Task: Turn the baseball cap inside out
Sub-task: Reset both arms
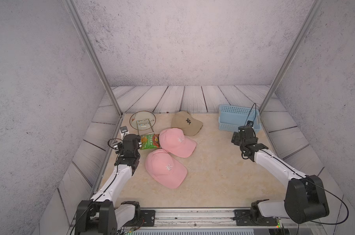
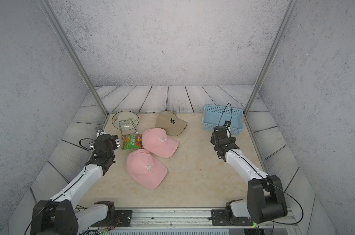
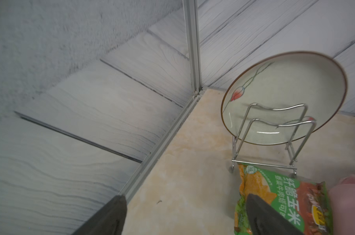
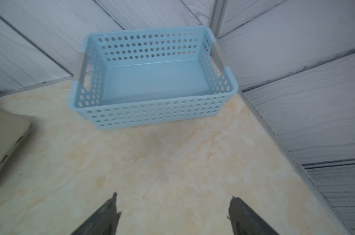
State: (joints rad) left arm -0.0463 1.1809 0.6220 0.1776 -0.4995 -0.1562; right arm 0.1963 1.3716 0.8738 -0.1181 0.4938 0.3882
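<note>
- Pale marbled surface [image 1: 223,173] under everything. Looks like the end of the job: the right gripper has let go, both arms are drawing back.
- Blue basket [image 4: 156,117] just ahead of the right gripper [image 4: 173,195]. Holds nothing at all.
- Front pink cap [image 1: 164,168], round side up and right way out. Lies beside the left gripper [image 3: 184,196], well apart from the right gripper. Probably the easiest one to reach.
- Back pink cap [image 1: 176,145], right against the front pink cap and a bit further from the left gripper. Also right way out.
- Tan cap [image 1: 185,123], further off again, between the two grippers. Right way out too. Cannot tell which of the three caps is meant.
- Plate [image 3: 284,85] standing in a wire rack [image 3: 264,164], ahead of the left gripper. Nothing on it.
- Snack bag [image 3: 284,195] lying flat, just under the tip of the left gripper.
- Left gripper spread wide, holding nothing. Right gripper spread wide too, holding nothing.
- Next, most likely: draw both arms back toward their bases, leaving the caps where they lie.
</note>
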